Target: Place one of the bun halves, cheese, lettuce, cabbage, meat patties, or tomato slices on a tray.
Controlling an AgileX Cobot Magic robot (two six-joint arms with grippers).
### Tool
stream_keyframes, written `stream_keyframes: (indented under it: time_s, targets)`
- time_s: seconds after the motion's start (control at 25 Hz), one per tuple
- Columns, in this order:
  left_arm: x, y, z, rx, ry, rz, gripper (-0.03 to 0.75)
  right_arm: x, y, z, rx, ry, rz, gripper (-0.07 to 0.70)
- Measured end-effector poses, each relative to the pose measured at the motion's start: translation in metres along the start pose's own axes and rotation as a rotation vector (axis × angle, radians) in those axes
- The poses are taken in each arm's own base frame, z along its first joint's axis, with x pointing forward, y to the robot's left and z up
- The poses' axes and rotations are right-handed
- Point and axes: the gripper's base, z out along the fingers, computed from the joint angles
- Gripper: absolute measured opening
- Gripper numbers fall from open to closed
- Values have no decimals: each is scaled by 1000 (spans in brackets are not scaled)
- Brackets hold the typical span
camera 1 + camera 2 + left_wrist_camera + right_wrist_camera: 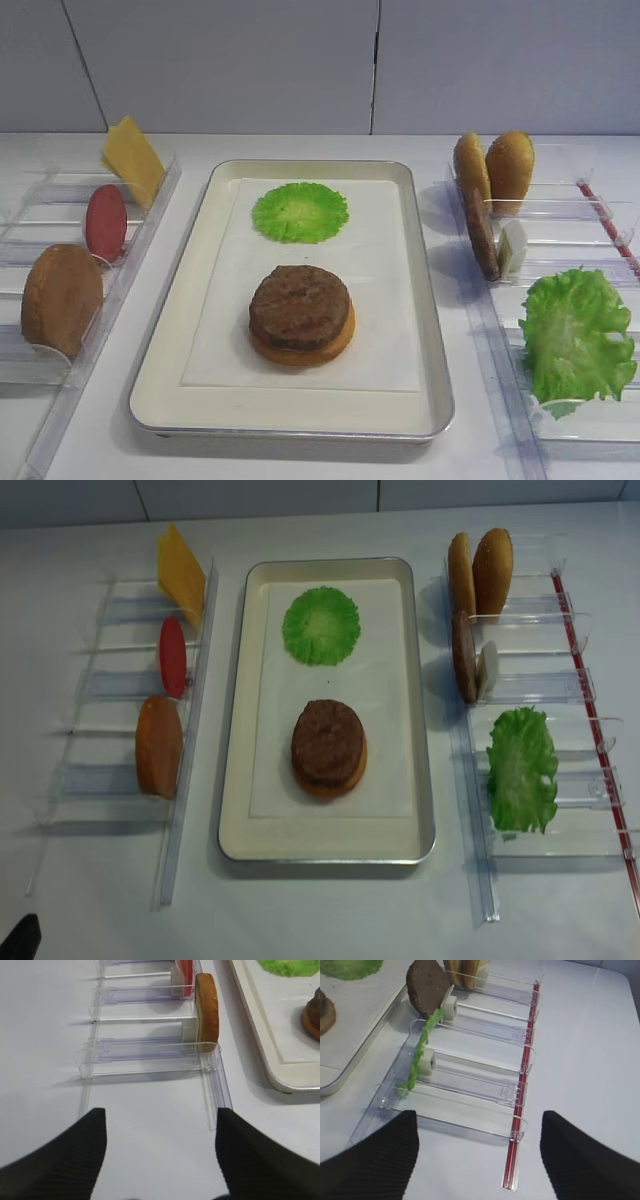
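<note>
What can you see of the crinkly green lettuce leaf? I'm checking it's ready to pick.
The big crinkly bright-green lettuce leaf with ruffled edges and paler veins looks like glossy plastic. It stands propped on edge, leaning, in the clear plastic rack right of the silvery metal tray, in the nearer slots. From the right wrist view it shows edge-on, against white blocks. No pincer touches it.

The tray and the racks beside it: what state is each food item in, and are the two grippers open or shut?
tray: holds food
cabbage: flat on tray
meat patty: stacked on a bun half
cheese: leaning in left rack
tomato slice: upright in left rack
lettuce: in right rack
left gripper: open, empty
right gripper: open, empty
</note>
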Motion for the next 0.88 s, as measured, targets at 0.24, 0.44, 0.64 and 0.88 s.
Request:
stream_keyframes:
  time_s: [0.24,0.44,0.64,0.88]
  targets:
    - [0,0,0,0,0,0,468,0,1,0,92,9,57,464]
    - [0,0,0,0,0,0,468,0,1,0,112,9,70,425]
    - [0,0,0,0,0,0,468,0,1,0,112,9,70,389]
    - [0,0,0,0,0,0,468,0,1,0,112,9,72,362]
